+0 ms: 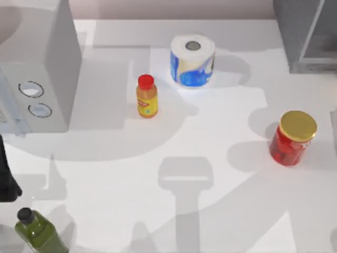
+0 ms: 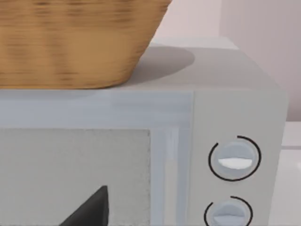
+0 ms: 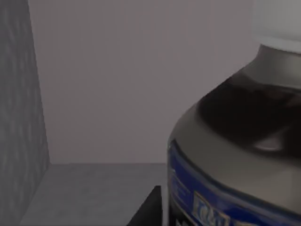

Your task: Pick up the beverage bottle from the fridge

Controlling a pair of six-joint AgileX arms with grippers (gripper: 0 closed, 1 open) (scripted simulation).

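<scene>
One beverage bottle (image 3: 235, 155) standing inside the fridge (image 1: 305, 37), at the counter's (image 1: 221, 174) far right corner, close before the right arm's camera, with bare shelf and back wall beside it. Cannot tell finger state on either arm. Left arm (image 1: 6, 174) parked at the left edge, facing the microwave (image 2: 235, 122) with a basket (image 2: 75, 42) on top.

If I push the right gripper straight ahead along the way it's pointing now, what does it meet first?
Most likely the beverage bottle: in the right wrist view it looms very close, just off to one side inside the fridge. Past it comes the pale back wall. One dark fingertip shows beside the bottle; depth is hard to judge.
</scene>
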